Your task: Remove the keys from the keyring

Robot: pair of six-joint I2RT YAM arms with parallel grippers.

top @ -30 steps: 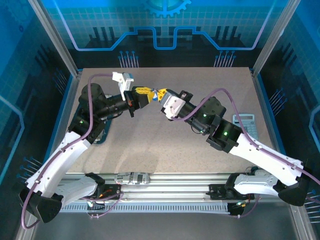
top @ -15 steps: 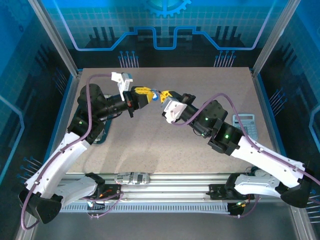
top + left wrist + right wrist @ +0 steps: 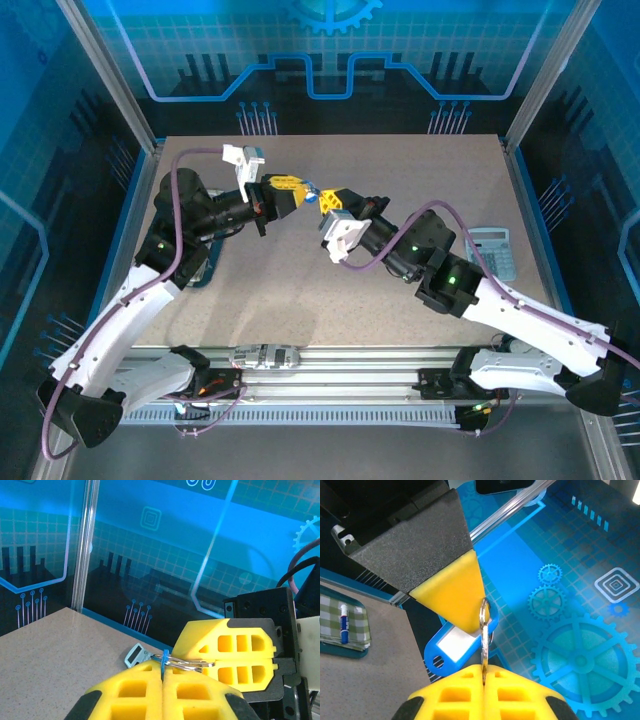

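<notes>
From above, the two arms meet in the air over the far half of the table (image 3: 330, 300). The left gripper (image 3: 290, 188) and the right gripper (image 3: 333, 199) point at each other, tip almost against tip, and a small blue key (image 3: 312, 196) sits between them, well above the table top. This view is too small to show the ring. In the left wrist camera the left gripper (image 3: 162, 676) has its yellow fingers pressed fully together. A thin blue edge of the key (image 3: 164, 659) goes down into the line where they meet, so I judge it pinches the key there. The grey ring (image 3: 187, 664) runs sideways from this spot into the closed tips of the right gripper (image 3: 205, 662). Whether the left fingers catch also a bit of the ring, I cannot tell. In the right wrist camera the right gripper (image 3: 482, 672) is closed completely on the ring (image 3: 483, 625), which stands on edge and rises straight from its fingertips. The blue key (image 3: 451, 646), with a white patch on its head, hangs through the ring just beside the yellow tip of the left gripper (image 3: 470, 615). So the task looks only at its middle. Both pieces are lifted and held, one in each gripper, but the key is still threaded on the ring. What is left, in my opinion, is to work it around the coil and pull it free.
</notes>
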